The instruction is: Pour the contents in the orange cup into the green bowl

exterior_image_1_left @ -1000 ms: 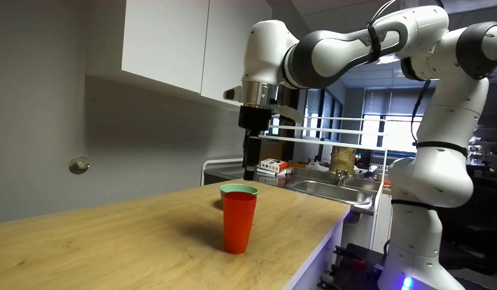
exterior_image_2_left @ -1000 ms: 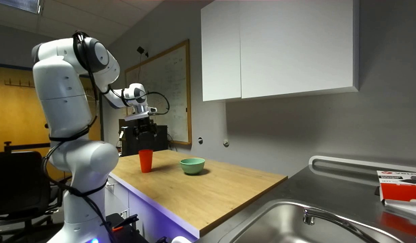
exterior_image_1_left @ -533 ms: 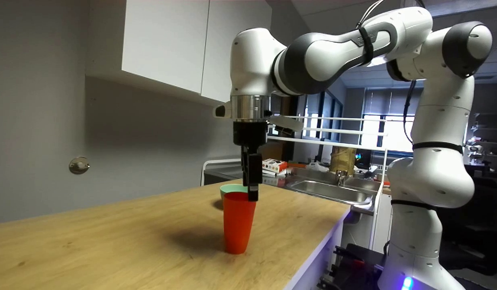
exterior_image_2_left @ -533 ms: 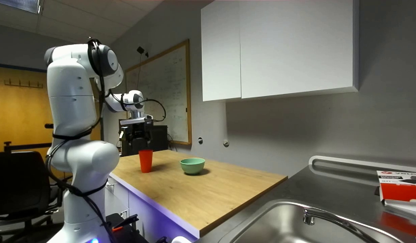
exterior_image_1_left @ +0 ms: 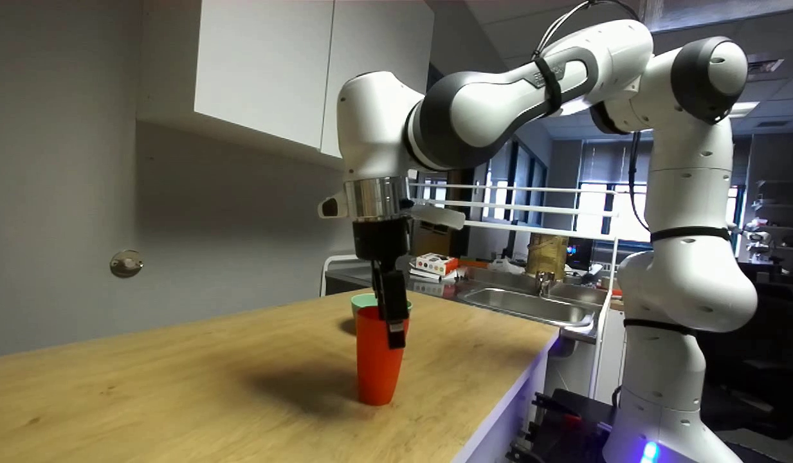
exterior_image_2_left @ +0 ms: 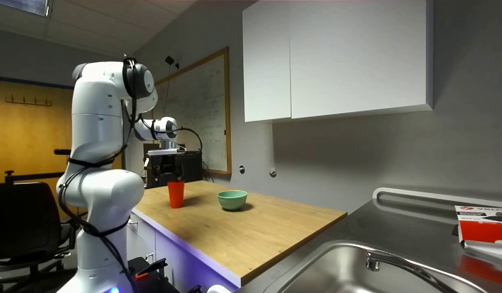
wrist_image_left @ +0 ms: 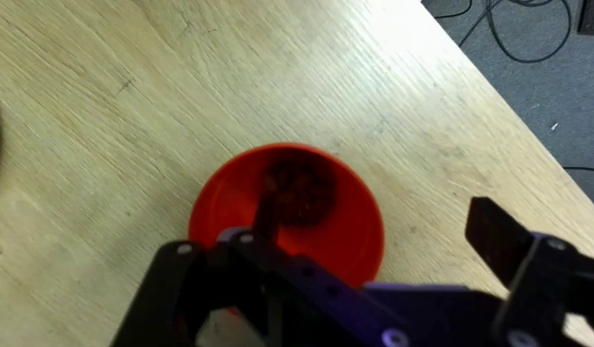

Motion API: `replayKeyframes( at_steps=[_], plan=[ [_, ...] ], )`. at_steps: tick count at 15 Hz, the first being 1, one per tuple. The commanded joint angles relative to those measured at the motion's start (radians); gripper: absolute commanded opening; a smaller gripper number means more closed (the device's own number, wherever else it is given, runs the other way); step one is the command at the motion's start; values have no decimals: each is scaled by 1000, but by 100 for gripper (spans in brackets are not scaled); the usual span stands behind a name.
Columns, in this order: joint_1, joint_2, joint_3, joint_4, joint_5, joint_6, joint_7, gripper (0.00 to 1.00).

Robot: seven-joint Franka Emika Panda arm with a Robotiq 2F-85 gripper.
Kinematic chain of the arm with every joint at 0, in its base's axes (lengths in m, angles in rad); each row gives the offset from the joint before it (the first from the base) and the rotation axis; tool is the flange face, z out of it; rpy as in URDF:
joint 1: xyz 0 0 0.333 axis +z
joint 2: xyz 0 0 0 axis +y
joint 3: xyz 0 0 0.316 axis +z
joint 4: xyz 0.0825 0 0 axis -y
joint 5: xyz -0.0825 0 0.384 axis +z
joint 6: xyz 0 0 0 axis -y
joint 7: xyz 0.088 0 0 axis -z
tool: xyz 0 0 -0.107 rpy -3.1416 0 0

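The orange cup (exterior_image_1_left: pixel 375 370) stands upright on the wooden counter and also shows in an exterior view (exterior_image_2_left: pixel 176 195). The wrist view looks down into the cup (wrist_image_left: pixel 345 241), with dark small contents (wrist_image_left: pixel 301 195) at its bottom. The green bowl (exterior_image_2_left: pixel 232 200) stands apart from the cup; in an exterior view the bowl (exterior_image_1_left: pixel 364 300) is partly hidden behind it. My gripper (wrist_image_left: pixel 378 224) is open and empty at the cup's rim. One finger (wrist_image_left: pixel 267 212) is over or inside the cup's mouth; the other finger (wrist_image_left: pixel 494 236) is outside it. Contact cannot be told.
The wooden counter (exterior_image_2_left: pixel 251 240) has a front edge near the cup. A metal sink (exterior_image_2_left: pixel 340 264) and a red-and-white box (exterior_image_2_left: pixel 485 228) lie beyond its end. White wall cabinets (exterior_image_1_left: pixel 261 71) hang above, near the arm. A white rack (exterior_image_1_left: pixel 531 225) stands behind the arm.
My gripper has come down from above to the orange cup's rim, now overlapping the cup in an exterior view, and tilted slightly. The cup and bowl have not moved.
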Motion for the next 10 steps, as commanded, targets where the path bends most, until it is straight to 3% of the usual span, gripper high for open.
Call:
replayKeyframes(
  at_steps=[1,2,3,10],
  plan=[
    [-7,62,-12,65,13,-42,-43,100],
    [-9,72,-15,71,8,-44,-39,75],
    [-10,79,-18,75,3,-43,-39,75],
    [-15,86,-37,91,-9,-40,-33,20]
  ],
)
